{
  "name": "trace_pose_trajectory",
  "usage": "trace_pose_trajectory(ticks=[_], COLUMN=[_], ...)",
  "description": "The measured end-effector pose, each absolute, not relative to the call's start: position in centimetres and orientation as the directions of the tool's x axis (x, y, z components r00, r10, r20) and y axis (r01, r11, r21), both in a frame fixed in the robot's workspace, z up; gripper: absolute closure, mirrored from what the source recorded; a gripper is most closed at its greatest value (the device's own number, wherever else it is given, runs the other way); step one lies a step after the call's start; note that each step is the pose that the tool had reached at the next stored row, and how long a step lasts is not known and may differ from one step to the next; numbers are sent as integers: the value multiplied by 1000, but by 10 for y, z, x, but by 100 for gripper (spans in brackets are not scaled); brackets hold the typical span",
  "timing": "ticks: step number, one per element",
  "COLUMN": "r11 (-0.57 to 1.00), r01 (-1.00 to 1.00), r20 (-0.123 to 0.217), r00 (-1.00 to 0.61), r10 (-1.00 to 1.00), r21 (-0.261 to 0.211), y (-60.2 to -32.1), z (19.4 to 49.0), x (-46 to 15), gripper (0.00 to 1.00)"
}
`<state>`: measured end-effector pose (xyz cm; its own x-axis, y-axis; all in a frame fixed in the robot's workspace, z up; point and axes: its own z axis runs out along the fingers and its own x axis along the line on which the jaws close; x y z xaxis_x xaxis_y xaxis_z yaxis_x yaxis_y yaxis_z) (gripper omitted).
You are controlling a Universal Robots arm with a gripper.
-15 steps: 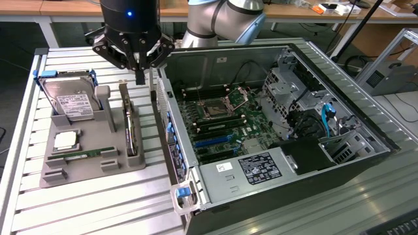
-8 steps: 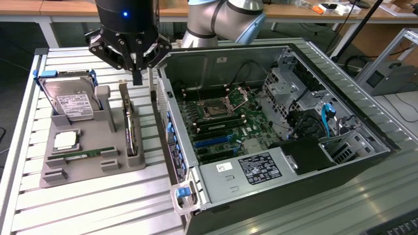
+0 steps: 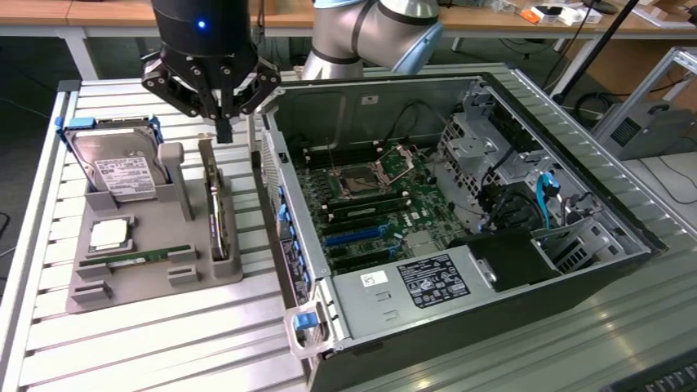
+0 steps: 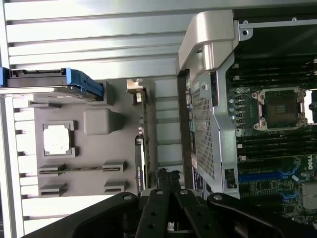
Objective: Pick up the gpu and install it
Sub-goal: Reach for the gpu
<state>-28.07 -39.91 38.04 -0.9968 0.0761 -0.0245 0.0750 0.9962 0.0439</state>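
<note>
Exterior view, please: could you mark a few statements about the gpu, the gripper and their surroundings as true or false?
1. The gpu stands on edge in the grey holder. True.
2. The gripper is lifting the gpu. False: it hangs shut above the card's far end, gripping nothing.
3. The hard drive sits inside the computer case. False: it stands in the holder, to the exterior view's left of the gpu.
4. The computer case lies open, with its motherboard exposed. True.
</note>
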Motion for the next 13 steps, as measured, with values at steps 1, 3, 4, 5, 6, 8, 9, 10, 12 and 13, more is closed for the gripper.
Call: trace_pose_trajectory(ticks=[1, 3, 4, 5, 6, 8, 9, 10, 12, 13], r11=[996, 996, 996, 996, 996, 996, 996, 996, 996, 996], r01=[75, 75, 75, 75, 75, 75, 75, 75, 75, 75], r20=[-25, -25, -25, -24, -24, -25, -25, -25, -25, -25], r00=[-997, -997, -997, -997, -997, -997, -997, -997, -997, -997], r10=[76, 76, 76, 76, 76, 76, 76, 76, 76, 76], r21=[44, 44, 44, 44, 44, 44, 44, 44, 44, 44], y=[-399, -399, -399, -399, -399, -399, -399, -399, -399, -399], z=[380, 380, 380, 380, 380, 380, 380, 380, 380, 380], x=[-281, -282, -283, -284, -284, -286, -287, -288, -289, -289], gripper=[89, 89, 89, 89, 89, 89, 89, 89, 89, 89])
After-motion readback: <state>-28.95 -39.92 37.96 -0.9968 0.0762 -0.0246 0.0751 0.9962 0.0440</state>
